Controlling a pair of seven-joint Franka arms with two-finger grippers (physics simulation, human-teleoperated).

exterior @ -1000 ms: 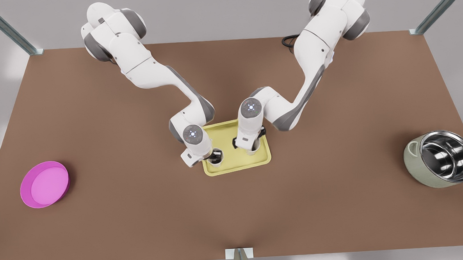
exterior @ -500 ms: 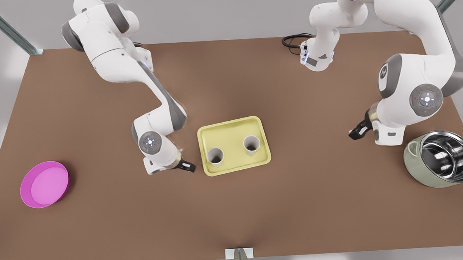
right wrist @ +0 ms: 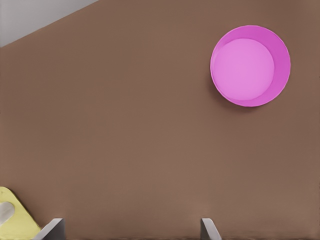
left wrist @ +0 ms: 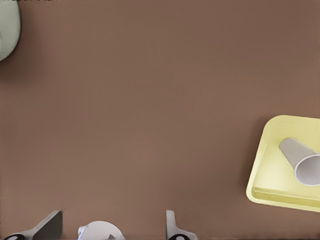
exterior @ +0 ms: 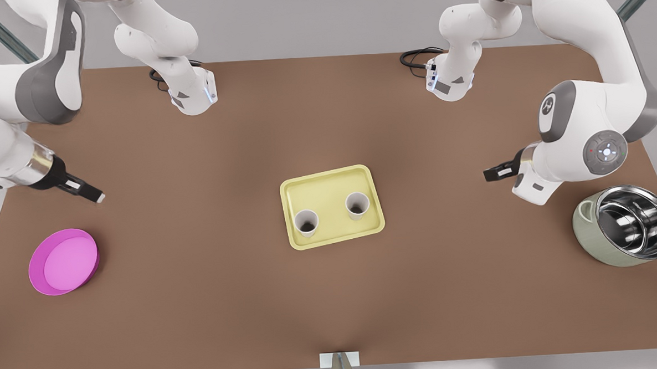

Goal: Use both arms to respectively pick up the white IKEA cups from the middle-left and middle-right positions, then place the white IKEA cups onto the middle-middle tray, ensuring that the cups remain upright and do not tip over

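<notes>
Two white IKEA cups stand upright on the pale yellow tray (exterior: 328, 187) in the middle of the table: one (exterior: 306, 222) near its front-left corner, the other (exterior: 357, 205) to its right. Nothing touches them. My left gripper (exterior: 87, 192) hangs open far out at the front view's right, near the pot. In the left wrist view its fingers (left wrist: 50, 227) stand wide apart, with the tray (left wrist: 272, 165) and one cup (left wrist: 300, 160) far off. My right gripper (exterior: 491, 173) is open at the front view's left; its fingers (right wrist: 207, 227) are spread, and a tray corner (right wrist: 15, 225) shows.
A pink round dish (exterior: 63, 261) (right wrist: 250, 65) sits near the table's front-left. A grey-green steel-lined pot (exterior: 627, 226) (left wrist: 7, 25) stands at the right edge, close under the left arm's wrist. Black cables (exterior: 412, 59) lie by the arm bases at the back.
Both grippers let go of the cups on the tray and drew away. The right arm swung far to the front view's left; the left arm went right and rose slightly.
</notes>
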